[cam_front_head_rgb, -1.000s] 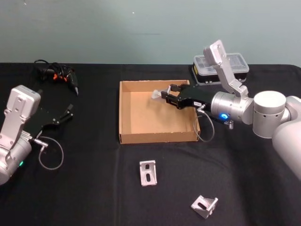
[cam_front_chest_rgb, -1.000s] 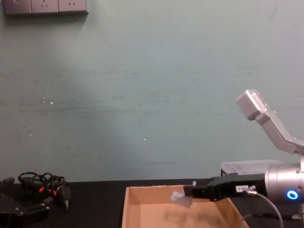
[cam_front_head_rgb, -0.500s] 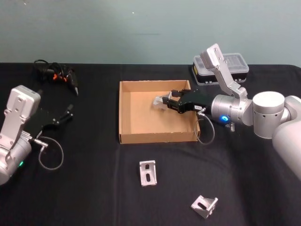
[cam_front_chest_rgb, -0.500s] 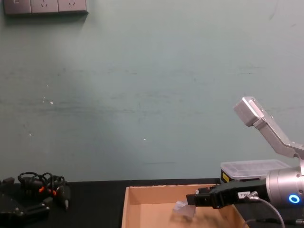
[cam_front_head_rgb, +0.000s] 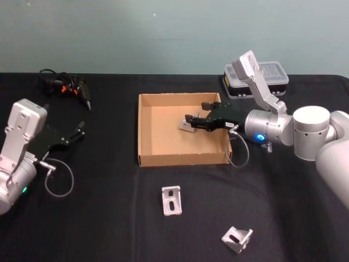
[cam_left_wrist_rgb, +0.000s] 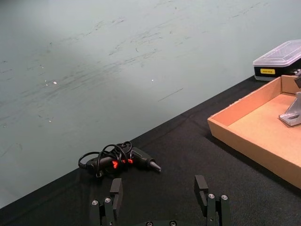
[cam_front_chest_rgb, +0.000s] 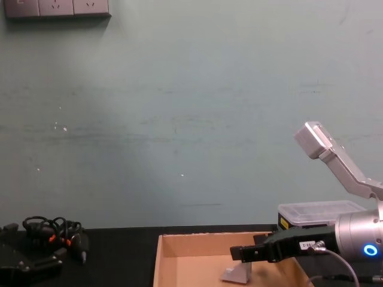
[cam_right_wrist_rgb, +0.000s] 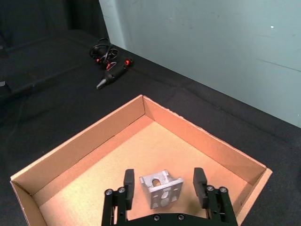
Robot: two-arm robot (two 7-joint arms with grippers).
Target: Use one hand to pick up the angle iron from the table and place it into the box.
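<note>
Right gripper (cam_front_head_rgb: 195, 111) inside box (cam_front_head_rgb: 140, 131): jaws now spread wide, where half a second earlier they clamped the angle iron (cam_front_head_rgb: 187, 125). Iron sat on box floor between the fingers, released. Placement judged done. Left gripper (cam_front_head_rgb: 76, 131) parked at table's left, jaws wide

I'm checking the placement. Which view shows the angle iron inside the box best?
The right wrist view: the angle iron lies on the box floor between the fingers of the open right gripper, clear of both. The head view shows it smaller; chest and left wrist views see it side-on.
</note>
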